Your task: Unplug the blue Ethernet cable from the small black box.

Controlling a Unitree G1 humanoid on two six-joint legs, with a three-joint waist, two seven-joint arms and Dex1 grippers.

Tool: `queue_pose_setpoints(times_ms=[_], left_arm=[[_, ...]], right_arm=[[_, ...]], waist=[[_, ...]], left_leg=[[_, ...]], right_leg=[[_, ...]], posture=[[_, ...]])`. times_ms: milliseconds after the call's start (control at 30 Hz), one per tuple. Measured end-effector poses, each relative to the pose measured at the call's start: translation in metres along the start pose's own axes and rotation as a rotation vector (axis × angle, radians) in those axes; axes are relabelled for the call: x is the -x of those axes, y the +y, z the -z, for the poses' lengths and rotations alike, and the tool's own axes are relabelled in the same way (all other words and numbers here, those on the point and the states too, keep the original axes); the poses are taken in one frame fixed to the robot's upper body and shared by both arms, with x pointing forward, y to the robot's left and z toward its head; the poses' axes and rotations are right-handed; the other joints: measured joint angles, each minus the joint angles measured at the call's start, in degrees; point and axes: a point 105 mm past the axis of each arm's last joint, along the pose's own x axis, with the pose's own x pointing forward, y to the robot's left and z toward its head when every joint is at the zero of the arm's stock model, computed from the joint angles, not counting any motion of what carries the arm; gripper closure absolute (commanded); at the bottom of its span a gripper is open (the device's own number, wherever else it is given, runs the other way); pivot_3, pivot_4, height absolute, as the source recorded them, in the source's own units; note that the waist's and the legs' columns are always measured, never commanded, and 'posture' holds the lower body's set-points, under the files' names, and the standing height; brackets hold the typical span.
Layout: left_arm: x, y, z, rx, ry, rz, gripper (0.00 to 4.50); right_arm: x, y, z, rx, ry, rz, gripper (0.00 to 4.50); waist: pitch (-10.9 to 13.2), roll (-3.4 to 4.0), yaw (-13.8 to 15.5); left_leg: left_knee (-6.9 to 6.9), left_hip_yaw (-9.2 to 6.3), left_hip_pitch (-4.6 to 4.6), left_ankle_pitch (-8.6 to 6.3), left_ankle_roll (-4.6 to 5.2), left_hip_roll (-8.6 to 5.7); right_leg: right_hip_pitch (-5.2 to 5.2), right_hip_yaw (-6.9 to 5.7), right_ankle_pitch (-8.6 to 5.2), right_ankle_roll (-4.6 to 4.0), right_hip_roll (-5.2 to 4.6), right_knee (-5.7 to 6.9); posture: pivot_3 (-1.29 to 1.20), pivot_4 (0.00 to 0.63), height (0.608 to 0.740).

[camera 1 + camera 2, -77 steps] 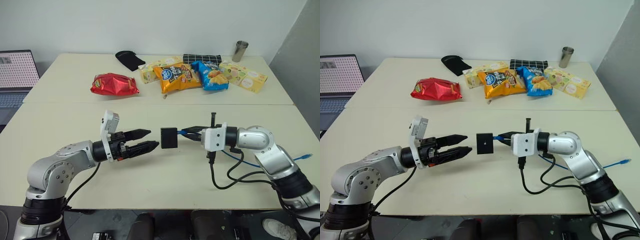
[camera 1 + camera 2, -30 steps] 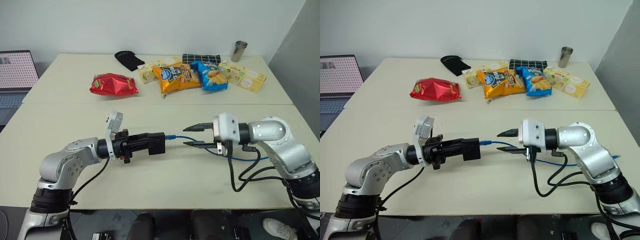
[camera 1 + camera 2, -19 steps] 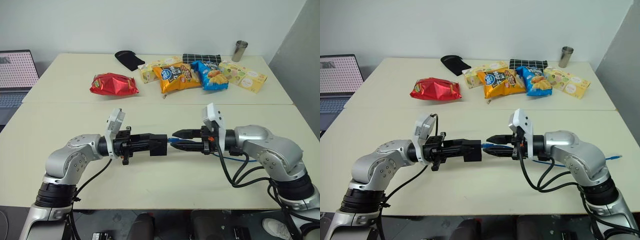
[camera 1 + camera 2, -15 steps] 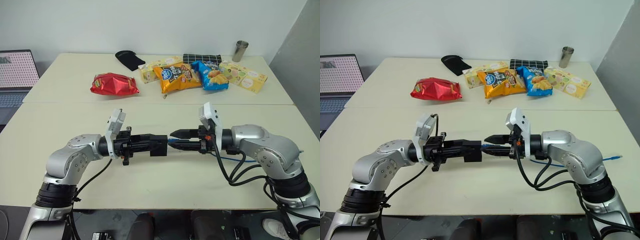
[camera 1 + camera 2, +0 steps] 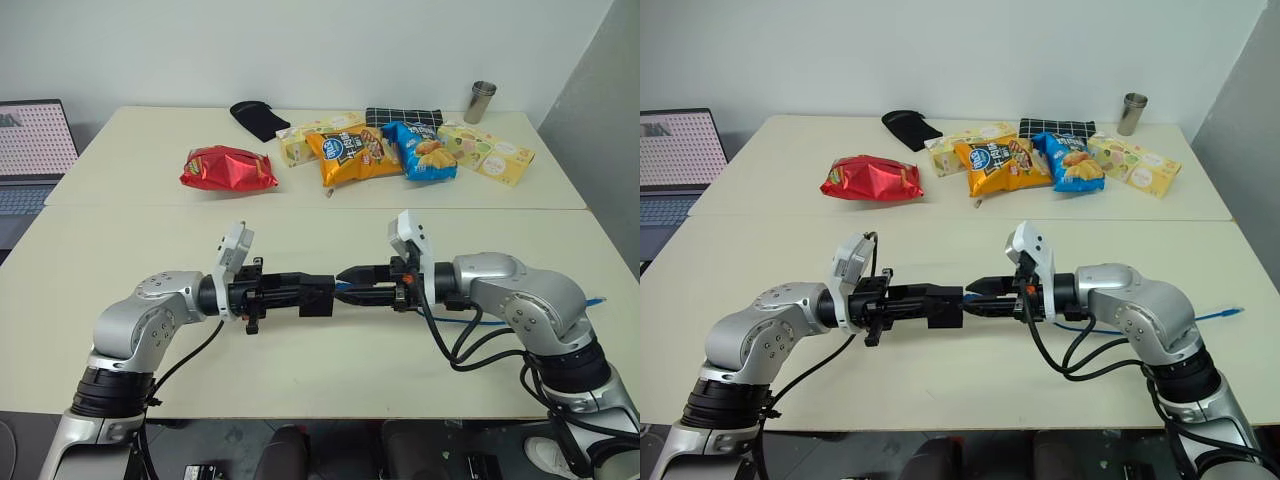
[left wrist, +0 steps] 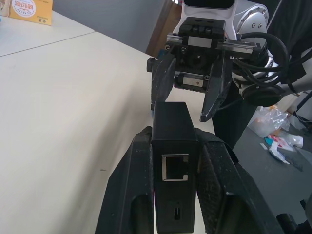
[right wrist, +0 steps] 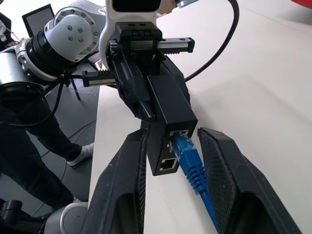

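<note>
Fingers of my left gripper (image 6: pixel 173 195) clamp the small black box (image 7: pixel 168 109), matte, with square ports, above the table (image 5: pixel 330 360). My right gripper (image 7: pixel 183 161) stands part open around the blue Ethernet cable (image 7: pixel 191 163), plugged into the box.

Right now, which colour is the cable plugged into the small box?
Bright blue cable; the box is black, best seen in the right wrist view.

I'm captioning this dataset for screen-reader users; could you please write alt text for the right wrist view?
The blue Ethernet cable is still plugged into the small black box, which the left hand grips. The right hand has its two black fingers open on either side of the plug, not yet closed on it, above a cream table.
</note>
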Motion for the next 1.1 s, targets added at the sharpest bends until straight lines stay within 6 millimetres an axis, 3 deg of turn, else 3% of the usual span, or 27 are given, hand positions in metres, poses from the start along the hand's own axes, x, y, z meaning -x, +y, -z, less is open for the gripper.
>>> queue_pose_setpoints(times_ms=[233, 800, 900, 1100], left_arm=[[-0.0006, -0.0010, -0.0006, -0.005, 0.001, 0.004, 3.71], [-0.0008, -0.0014, -0.0006, -0.005, 0.000, 0.008, 3.71], [-0.0009, -0.0015, -0.0005, -0.005, 0.000, 0.009, 3.71], [-0.0012, -0.0017, -0.0007, -0.006, 0.000, 0.009, 3.71]], right_arm=[[0.0050, -0.0032, 0.0032, -0.027, 0.011, -0.005, 1.61], [0.0031, -0.0070, 0.0067, -0.114, -0.010, -0.003, 1.61], [0.0032, -0.0077, 0.0073, -0.118, -0.009, -0.001, 2.11], [0.0039, -0.0073, 0.0076, -0.116, -0.007, -0.007, 3.54]], waist=[[0.0, 0.00, 0.0], [0.0, 0.00, 0.0], [0.0, 0.00, 0.0], [0.0, 0.01, 0.0]], left_leg=[[0.00, 0.00, 0.00, 0.00, 0.00, 0.00], [-0.01, 0.00, -0.01, 0.00, 0.00, 0.00], [-0.01, 0.00, -0.01, 0.00, 0.00, 0.00], [-0.01, 0.00, -0.01, 0.00, 0.00, -0.01]], right_leg=[[0.00, 0.00, 0.00, 0.00, 0.01, 0.00], [-0.01, 0.00, 0.00, 0.00, 0.03, -0.01], [-0.01, 0.00, 0.00, 0.00, 0.03, -0.01], [-0.02, 0.00, 0.00, 0.00, 0.04, -0.01]], posture=[[0.00, 0.150, 0.740], [0.00, 0.150, 0.740], [0.00, 0.150, 0.740], [0.00, 0.150, 0.740]])
